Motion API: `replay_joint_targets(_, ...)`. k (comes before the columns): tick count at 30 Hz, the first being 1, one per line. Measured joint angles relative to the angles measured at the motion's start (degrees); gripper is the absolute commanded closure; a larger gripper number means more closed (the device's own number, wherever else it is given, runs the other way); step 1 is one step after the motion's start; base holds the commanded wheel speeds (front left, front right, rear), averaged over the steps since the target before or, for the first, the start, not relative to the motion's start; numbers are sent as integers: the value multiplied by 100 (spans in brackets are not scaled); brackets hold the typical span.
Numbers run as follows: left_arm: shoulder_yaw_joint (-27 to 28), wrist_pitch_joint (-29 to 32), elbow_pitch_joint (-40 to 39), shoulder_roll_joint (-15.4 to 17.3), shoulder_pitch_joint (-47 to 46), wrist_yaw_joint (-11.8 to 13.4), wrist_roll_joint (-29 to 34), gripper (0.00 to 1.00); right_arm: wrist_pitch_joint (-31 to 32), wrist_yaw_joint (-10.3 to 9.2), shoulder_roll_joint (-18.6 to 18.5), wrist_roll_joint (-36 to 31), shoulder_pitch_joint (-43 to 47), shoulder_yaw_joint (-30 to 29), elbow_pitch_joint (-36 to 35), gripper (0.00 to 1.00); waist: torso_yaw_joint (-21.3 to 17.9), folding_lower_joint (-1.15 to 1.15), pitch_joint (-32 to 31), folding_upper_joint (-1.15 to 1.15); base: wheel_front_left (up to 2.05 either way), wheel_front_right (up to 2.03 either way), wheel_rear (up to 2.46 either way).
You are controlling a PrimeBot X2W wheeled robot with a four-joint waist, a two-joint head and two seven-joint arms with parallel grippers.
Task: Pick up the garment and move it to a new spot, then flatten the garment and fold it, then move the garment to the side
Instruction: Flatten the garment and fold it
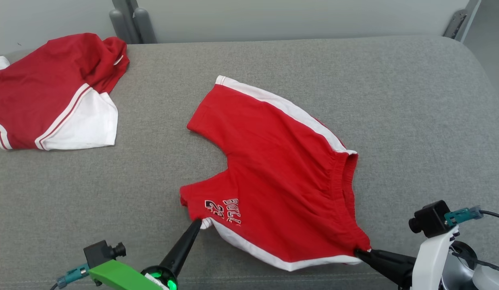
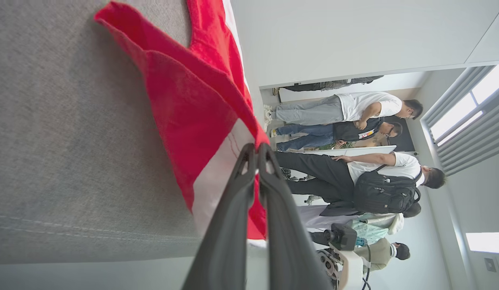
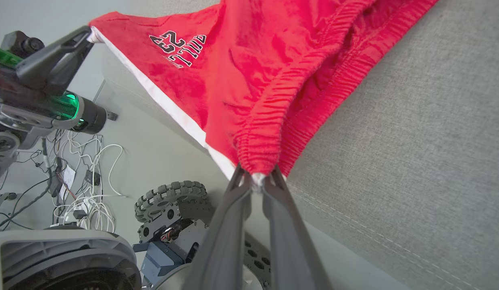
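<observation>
Red shorts point(image 1: 273, 161) lie spread on the grey cushion point(image 1: 414, 100), mid head view. The waistband point(image 3: 269, 121) is toward the robot's right, the 2 leg openings toward its left. A white side stripe runs along both the far and the near edge.

Left gripper point(image 1: 198, 224): closed, pinching the hem corner of the near leg where the white stripe ends. Right gripper point(image 1: 359, 252): closed on the near end of the elastic waistband, with cloth bunched between its fingertips. The near edge is slightly raised between the 2 grips, just at the cushion's front edge.

Judgement: flattening looks nearly done and the fold is about to begin. To do it well:
- Lift both corners together at equal height.
- Hold the near edge taut so the middle does not sag.
- Carry it over toward the far stripe and lay white on white.
- Pull gently, since both pinches look shallow and a corner could slip.
- Steer clear of the second red-and-white garment point(image 1: 48, 96), well apart at far left.
</observation>
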Motion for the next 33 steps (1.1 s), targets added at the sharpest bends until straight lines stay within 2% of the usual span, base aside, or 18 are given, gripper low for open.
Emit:
replay_joint_targets(12,234,-38,-1038,463,633,0,-77,100,-120,-77,41,7,203,43,-102,100,57,0,-27,0,0,0,0)
replay_joint_targets(20,761,-165,-1831,660,994,26,-177,100,-112,-174,51,116,667,310,-264,100,92,0,24,0,0,0,0)
replay_joint_targets(25,1065,-252,-2320,818,1141,148,-234,100,-92,-174,116,182,721,401,-396,100,77,0,118,0,0,0,0)
replay_joint_targets(30,1237,-237,-2694,1012,1179,307,-249,100,-97,-164,365,281,756,457,-553,100,33,0,266,0,0,0,0)
replay_joint_targets(33,1310,-137,-2891,1136,1163,412,-261,100,-99,-81,505,409,759,456,-646,100,-11,0,382,0,0,0,0)
